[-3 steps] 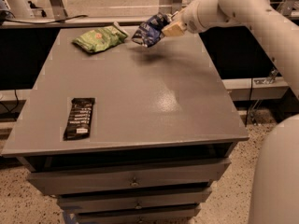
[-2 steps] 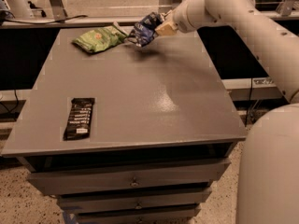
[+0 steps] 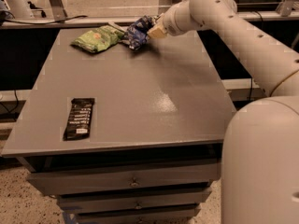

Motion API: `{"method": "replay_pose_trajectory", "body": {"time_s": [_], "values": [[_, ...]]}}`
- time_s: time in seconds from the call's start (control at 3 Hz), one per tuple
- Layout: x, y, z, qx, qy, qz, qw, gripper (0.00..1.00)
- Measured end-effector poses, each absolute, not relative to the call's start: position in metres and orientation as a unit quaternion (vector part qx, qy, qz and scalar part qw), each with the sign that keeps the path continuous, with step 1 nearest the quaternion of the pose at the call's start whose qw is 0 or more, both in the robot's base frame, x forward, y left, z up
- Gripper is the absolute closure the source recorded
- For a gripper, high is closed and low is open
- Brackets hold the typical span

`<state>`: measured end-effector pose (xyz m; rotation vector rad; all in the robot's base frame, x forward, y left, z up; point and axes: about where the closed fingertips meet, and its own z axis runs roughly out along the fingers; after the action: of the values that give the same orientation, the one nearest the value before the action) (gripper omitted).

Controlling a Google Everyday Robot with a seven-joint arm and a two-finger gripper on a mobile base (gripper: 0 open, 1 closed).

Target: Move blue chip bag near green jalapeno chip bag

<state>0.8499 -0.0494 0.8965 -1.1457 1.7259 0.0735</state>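
The blue chip bag [image 3: 137, 32] is a dark blue crinkled foil bag at the far side of the grey table, just right of the green jalapeno chip bag [image 3: 98, 38]. The two bags nearly touch. My gripper [image 3: 150, 30] reaches in from the right on the white arm and is shut on the blue chip bag, which sits at or just above the tabletop. The green bag lies flat near the table's far left corner.
A flat black bar wrapper [image 3: 80, 118] lies near the table's front left. The grey table [image 3: 140, 92] has drawers below its front edge. My white arm [image 3: 243, 36] spans the right side, and the robot's body [image 3: 261, 162] fills the lower right.
My gripper has carried the blue chip bag to the left and lower, from apart from the green bag to right beside it.
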Motion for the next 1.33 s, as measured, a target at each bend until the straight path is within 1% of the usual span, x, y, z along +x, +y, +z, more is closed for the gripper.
{"method": "replay_pose_trajectory", "body": {"time_s": [0.33,0.67,1.33], "values": [[0.861,-0.036,0.889,-0.48,0.713,0.035,0.51,1.0],[0.866,-0.027,0.886,-0.483,0.711,0.041,0.509,0.82],[0.866,-0.019,0.882,-0.485,0.711,0.056,0.506,0.38]]}}
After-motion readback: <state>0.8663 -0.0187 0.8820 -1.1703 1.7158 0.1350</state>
